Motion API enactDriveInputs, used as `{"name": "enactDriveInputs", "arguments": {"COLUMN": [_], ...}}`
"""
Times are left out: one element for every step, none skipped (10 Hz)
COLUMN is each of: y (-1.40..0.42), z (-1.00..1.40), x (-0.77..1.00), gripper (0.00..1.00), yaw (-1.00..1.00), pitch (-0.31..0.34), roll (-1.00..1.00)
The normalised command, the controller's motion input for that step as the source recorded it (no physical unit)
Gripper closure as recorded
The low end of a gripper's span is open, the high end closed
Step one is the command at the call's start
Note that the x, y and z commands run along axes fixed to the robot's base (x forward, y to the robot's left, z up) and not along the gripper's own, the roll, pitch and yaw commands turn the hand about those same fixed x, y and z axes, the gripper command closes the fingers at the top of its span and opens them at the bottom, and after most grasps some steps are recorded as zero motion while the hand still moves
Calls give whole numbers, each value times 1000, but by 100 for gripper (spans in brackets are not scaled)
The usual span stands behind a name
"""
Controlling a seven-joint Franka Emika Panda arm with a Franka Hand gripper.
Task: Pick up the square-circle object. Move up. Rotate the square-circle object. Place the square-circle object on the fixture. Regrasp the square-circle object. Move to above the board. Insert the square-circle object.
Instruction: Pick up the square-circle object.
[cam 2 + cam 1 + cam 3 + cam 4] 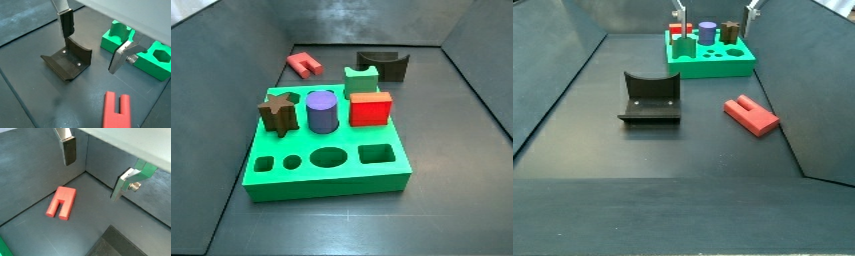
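A: Square-circle object (61, 202): appearance, location?

B: Bright red, flat block with two legs and a slot between; lies flat on the dark floor, apart from the fixture (69, 61), well clear of the board (325, 156).

A: Gripper (91, 46)?

B: Above the floor, jaws wide apart, holding nothing.

A: Counts?

B: One red slotted piece, one fixture, one board. Standing on the board: one purple cylinder (322, 110), one red cube (370, 108), one brown star (278, 111), one green notched block (364, 77).

dark matte floor (593, 140), grey side walls (814, 80)
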Motion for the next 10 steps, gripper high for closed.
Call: {"name": "enactDriveInputs", "arguments": {"y": [0, 0, 0, 11, 0, 0, 0, 0, 0, -334], "z": [0, 0, -463, -826, -806, -786, -774, -786, -834, -934], "x": [0, 0, 0, -100, -51, 0, 0, 0, 0, -166], "gripper": [0, 0, 0, 0, 0, 0, 0, 0, 0, 0], "yaw": [0, 0, 237, 1000, 1000, 1000, 1000, 1000, 1000, 657], "pitch": [-40, 6, -13, -73, -36, 0, 0, 0, 0, 83], "roll": [0, 0, 123, 0, 0, 0, 0, 0, 0, 80]}}
